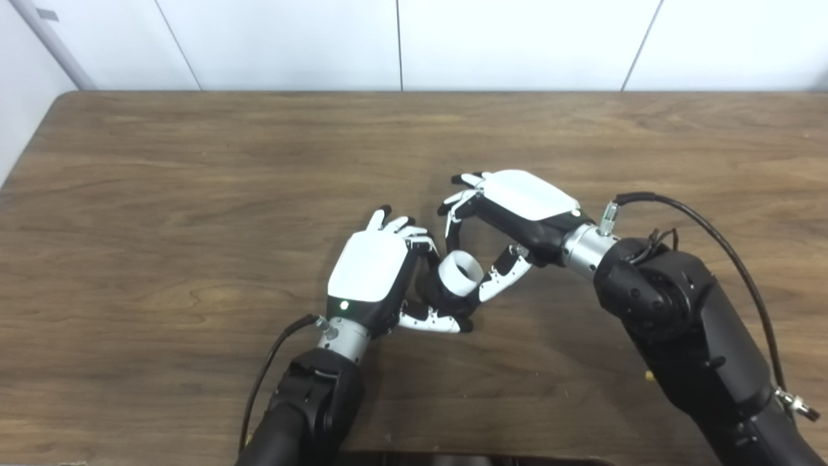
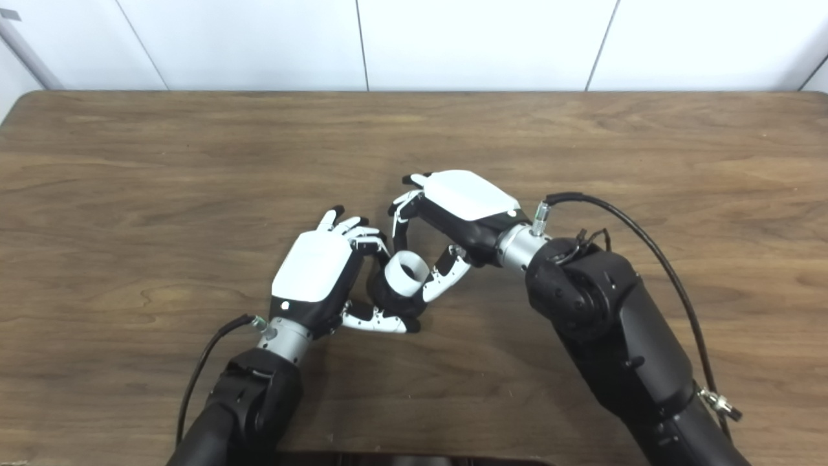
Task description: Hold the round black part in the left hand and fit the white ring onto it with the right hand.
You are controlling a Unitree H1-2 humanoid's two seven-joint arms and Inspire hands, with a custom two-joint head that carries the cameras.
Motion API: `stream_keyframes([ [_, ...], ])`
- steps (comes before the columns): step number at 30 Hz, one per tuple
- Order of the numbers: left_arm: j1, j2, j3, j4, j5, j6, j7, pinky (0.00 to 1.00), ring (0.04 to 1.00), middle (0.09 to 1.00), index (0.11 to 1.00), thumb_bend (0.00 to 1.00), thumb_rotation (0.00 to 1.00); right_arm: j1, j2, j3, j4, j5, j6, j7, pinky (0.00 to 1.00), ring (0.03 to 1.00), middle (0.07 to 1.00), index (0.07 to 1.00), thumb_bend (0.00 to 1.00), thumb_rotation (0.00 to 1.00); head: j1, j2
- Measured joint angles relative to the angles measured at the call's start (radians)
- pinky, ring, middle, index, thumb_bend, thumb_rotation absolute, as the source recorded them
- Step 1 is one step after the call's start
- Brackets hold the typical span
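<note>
The round black part sits between the fingers and thumb of my left hand, which is shut on it just above the table's middle. The white ring stands on top of the black part, tilted toward the right. My right hand reaches in from the right, its fingers arched over the ring's far side and its thumb against the ring's near right side, so it is shut on the ring. How deep the ring sits on the part is hidden by the fingers.
The brown wooden table carries both hands; a white wall runs behind its far edge. Black cables loop off the left wrist and the right forearm. A dark edge shows at the bottom.
</note>
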Motion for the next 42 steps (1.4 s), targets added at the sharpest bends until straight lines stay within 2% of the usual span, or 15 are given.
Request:
stream_keyframes([
  [42,-0.012,-0.009,-0.005,0.022,0.002,0.002,0.02,1.0,0.879,0.767,0.483,0.53,0.05,-0.053,0.0,-0.031,-0.008,0.0,0.002,0.036,1.0,0.972,0.82,0.484,0.52,0.14,-0.005,-0.002],
])
